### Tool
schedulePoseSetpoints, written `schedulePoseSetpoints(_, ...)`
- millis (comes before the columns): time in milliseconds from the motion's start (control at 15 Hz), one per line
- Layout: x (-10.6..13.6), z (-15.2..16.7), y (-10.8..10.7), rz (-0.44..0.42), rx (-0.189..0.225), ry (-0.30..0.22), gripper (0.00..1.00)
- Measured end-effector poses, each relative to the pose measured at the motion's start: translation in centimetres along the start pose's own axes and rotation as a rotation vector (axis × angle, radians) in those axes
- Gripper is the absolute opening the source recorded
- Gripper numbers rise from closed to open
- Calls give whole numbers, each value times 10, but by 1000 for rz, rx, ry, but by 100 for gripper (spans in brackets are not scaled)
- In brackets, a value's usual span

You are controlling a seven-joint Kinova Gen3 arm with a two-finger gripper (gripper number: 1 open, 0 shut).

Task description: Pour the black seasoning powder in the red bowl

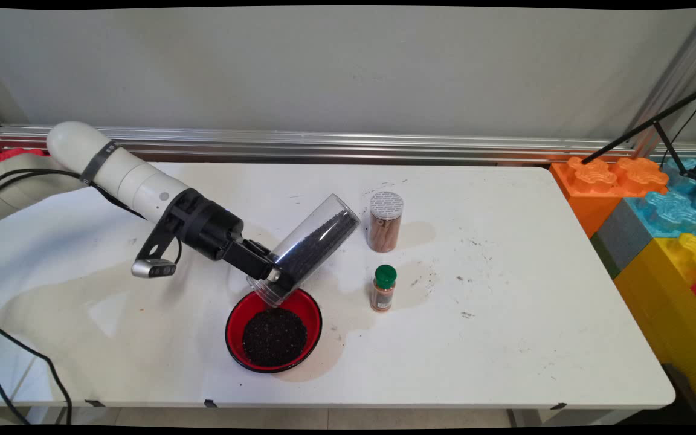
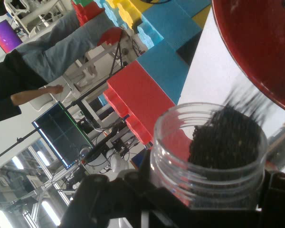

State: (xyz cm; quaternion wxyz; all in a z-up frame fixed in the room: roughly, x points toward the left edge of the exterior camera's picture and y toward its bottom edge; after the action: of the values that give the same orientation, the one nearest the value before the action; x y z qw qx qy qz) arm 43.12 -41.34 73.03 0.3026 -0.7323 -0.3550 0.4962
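Right now my gripper [image 1: 272,277] clamps the clear jar [image 1: 309,251] near its mouth, tilted over the bowl [image 1: 236,320] at the bowl's 12 o'clock. Rigid, smooth plastic, likely slippery; grains shift its weight mouthward.

jar [image 1: 315,244] tilted over bowl [image 1: 273,329] | capped bottle [image 1: 383,287] right of bowl — taller container [image 1: 385,221] behind it
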Motion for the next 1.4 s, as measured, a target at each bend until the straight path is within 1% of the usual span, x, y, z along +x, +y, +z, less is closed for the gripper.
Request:
schedulePoseSetpoints(533,0,0,0,9,-2,2,0)
schedulePoseSetpoints(800,-1,0,0,-15,-1,-3,0)
schedulePoseSetpoints(1067,-1,-1,0,-71,0,-14,0)
schedulePoseSetpoints(1133,-1,-2,0,-105,2,-20,0)
schedulePoseSetpoints(1267,-2,-3,-1,-144,4,-28,0)
schedulePoseSetpoints(1400,-3,-5,-1,-227,10,-43,0)
